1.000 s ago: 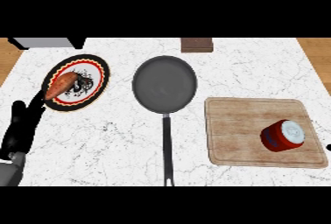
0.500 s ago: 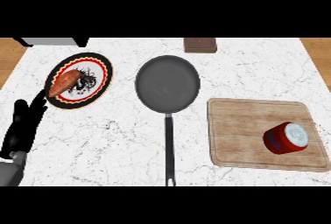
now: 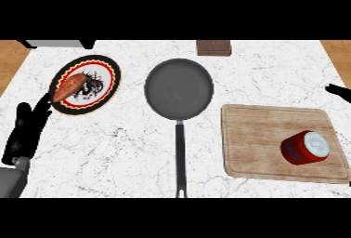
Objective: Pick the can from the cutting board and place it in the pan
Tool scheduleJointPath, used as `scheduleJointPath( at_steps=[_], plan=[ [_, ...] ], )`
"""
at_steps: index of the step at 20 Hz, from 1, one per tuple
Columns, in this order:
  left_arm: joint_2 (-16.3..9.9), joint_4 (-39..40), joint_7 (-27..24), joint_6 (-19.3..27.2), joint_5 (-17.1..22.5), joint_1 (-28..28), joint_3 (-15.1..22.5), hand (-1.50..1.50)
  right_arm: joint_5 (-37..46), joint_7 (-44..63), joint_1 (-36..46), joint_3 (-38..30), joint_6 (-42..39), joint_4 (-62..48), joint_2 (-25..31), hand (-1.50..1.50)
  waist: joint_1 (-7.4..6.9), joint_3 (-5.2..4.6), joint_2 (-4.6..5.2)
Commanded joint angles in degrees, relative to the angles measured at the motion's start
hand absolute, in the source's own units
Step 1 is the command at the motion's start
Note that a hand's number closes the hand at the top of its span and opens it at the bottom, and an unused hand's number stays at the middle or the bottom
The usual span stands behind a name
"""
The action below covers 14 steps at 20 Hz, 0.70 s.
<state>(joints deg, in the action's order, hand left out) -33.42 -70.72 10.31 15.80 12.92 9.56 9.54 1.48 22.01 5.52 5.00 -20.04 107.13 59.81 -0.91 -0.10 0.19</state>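
Note:
A red can (image 3: pixel 306 147) with a pale lid lies on the wooden cutting board (image 3: pixel 260 139) at the right of the head view. To the board's left sits the dark pan (image 3: pixel 179 87), its long handle pointing toward me. My left hand (image 3: pixel 24 132) rests open at the left edge, fingers up, far from the can. Only a black tip of my right hand (image 3: pixel 339 91) shows at the right edge, above the board; its fingers are hidden.
A round patterned plate (image 3: pixel 103 74) holding an orange-brown piece of food (image 3: pixel 70 87) stands at the back left, just above my left hand. A small brown block (image 3: pixel 214 47) sits at the counter's far edge. The counter is white marble.
The view has shifted slightly, so pan, board and can appear a little further right and lower. A tip of my right hand has come into view at the right edge.

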Motion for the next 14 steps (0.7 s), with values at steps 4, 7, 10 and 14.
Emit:
scheduleJointPath(
  at_steps=[4,7,10,14],
  plan=[
    [2.41,-1.99,0.92,0.33,-2.55,-2.22,-0.78,0.0,8.92,4.08,2.11,7.08,-3.55,-2.85,-7.06,-1.5,0.49,0.11,-0.12],
    [1.39,-3.49,4.05,-0.28,-3.29,-0.5,-3.35,0.0,10.32,7.74,6.17,6.96,-6.53,-3.6,-10.56,-1.5,0.54,0.11,-0.17],
    [2.69,-4.42,-0.4,-2.57,-3.36,-5.56,-3.82,0.0,17.08,5.9,1.9,8.35,-4.15,-2.58,-13.11,-1.5,0.67,0.11,-0.23],
    [2.65,-4.99,2.16,-2.77,-5.21,-3.81,-5.82,0.0,20.8,4.95,4.21,7.37,-7.48,-6.42,-14.72,-1.5,0.6,0.11,-0.19]
  ],
)
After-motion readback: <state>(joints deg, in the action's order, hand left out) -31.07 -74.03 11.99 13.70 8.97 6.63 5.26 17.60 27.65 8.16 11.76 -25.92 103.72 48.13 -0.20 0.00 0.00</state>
